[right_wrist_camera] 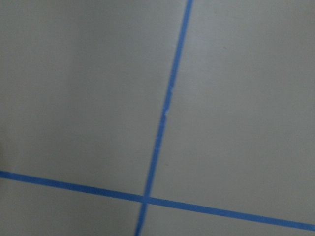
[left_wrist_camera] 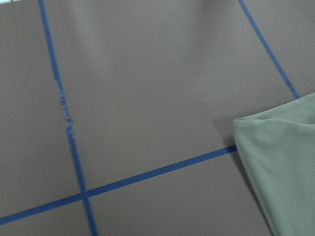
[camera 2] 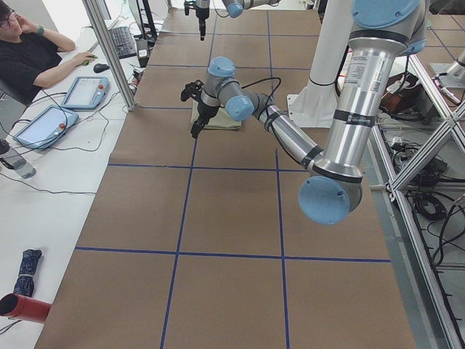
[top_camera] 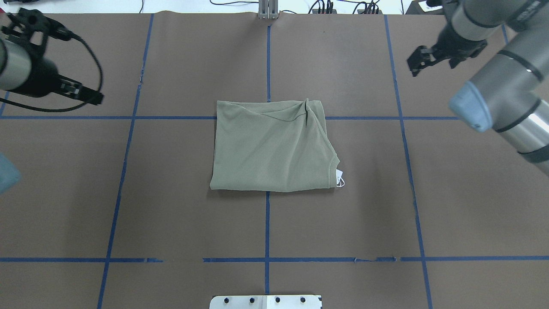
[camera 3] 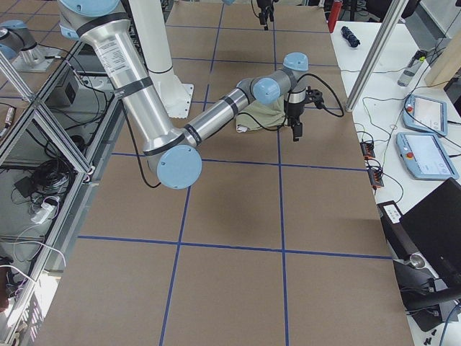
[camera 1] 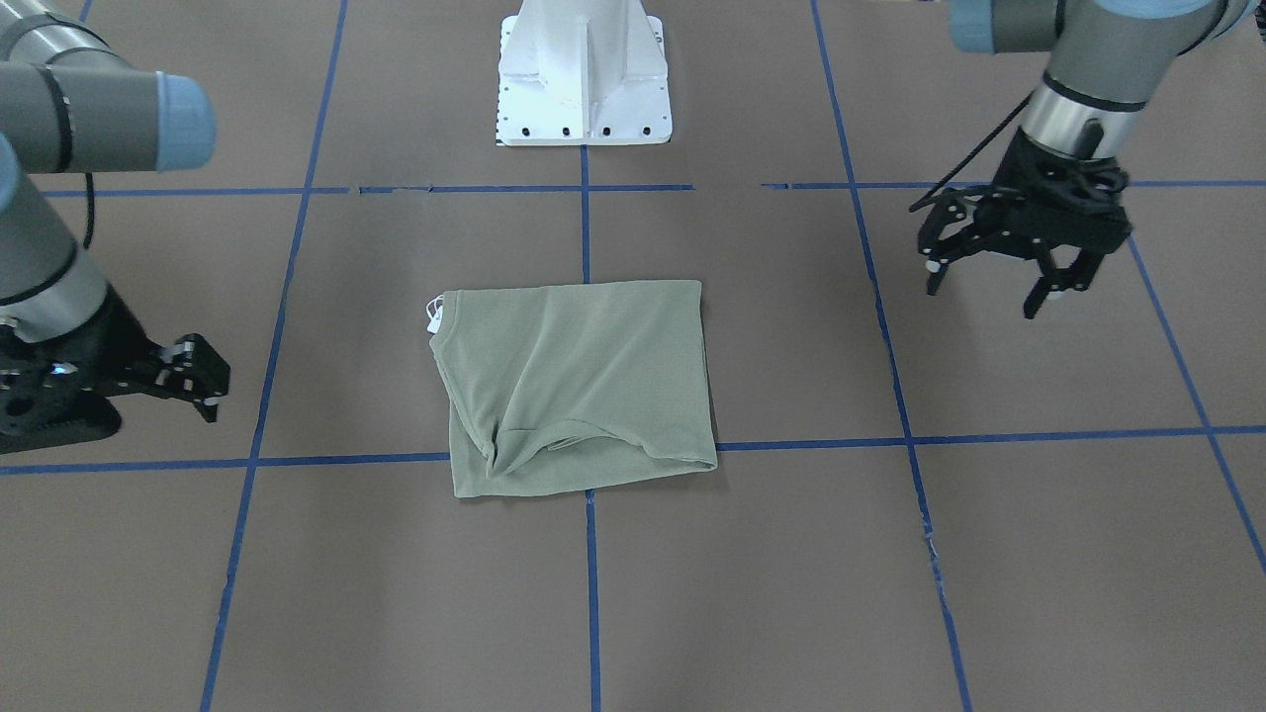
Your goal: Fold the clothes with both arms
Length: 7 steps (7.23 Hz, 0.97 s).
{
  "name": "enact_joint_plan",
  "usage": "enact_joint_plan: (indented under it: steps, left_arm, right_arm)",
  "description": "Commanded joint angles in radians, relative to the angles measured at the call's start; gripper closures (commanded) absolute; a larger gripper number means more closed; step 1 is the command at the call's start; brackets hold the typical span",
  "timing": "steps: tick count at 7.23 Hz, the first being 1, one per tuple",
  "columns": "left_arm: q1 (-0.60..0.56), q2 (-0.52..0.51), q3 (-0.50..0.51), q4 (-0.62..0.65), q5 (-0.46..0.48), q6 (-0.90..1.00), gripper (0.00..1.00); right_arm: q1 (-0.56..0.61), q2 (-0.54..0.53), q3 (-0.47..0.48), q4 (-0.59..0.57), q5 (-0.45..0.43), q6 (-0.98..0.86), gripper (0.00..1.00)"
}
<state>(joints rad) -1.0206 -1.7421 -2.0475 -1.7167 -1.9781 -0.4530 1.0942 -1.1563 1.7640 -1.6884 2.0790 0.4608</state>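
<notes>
One shirt (top_camera: 272, 146), sage green, lies at frame centre of the overhead view on the brown bench (top_camera: 171, 206), already folded into a rough rectangle straddling the crossing of the blue tape lines (top_camera: 267, 231). One white hang tag (top_camera: 340, 179) pokes out at the collar, at the rectangle's lower right corner in that view. A bunched pucker sits near the upper right edge; the rest lies fairly flat. Two arms, two claws, both well apart from the cloth and holding nothing. Left claw (camera 1: 999, 277), at right in the front-facing view, hangs above the bench with fingers spread. Right claw (camera 1: 198, 381), at lower left of that view, is wide open; empty. Left wrist view catches one corner of the shirt at its right edge; right wrist view shows only bench and tape. Judgement: folding appears at or near its end, arms clear. If one more fold is wanted, each claw must come in to an edge and pinch; the pucker would need smoothing. One white pedestal base (camera 1: 584, 74), top centre.
</notes>
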Motion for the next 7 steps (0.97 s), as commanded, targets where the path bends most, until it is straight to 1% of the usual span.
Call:
enact_joint_plan:
  steps: [1, 2, 3, 4, 5, 6, 7]
  left_arm:
    - [-0.265, 0.161, -0.005, 0.017, -0.108, 0.402, 0.00]
    - [-0.367, 0.217, 0.042, 0.016, -0.143, 0.550, 0.00]
    - [-0.448, 0.257, 0.091, 0.016, -0.192, 0.673, 0.00]
    - [-0.508, 0.294, 0.154, 0.016, -0.223, 0.671, 0.00]
    - [-0.550, 0.299, 0.237, 0.008, -0.261, 0.674, 0.00]
    - [-0.615, 0.299, 0.271, -0.001, -0.266, 0.681, 0.00]
    - [-0.645, 0.315, 0.274, 0.055, -0.345, 0.678, 0.00]
  right_arm:
    - [0.201, -0.206, 0.049, -0.027, 0.091, -0.350, 0.00]
    - [0.305, -0.306, 0.045, -0.025, 0.111, -0.475, 0.00]
    - [0.378, -0.418, 0.043, -0.017, 0.131, -0.557, 0.00]
    - [0.410, -0.525, 0.040, -0.014, 0.118, -0.576, 0.00]
    - [0.450, -0.593, 0.043, -0.013, 0.134, -0.567, 0.00]
    - [0.475, -0.627, 0.042, -0.014, 0.177, -0.565, 0.00]
    - [0.501, -0.655, 0.046, -0.013, 0.206, -0.567, 0.00]
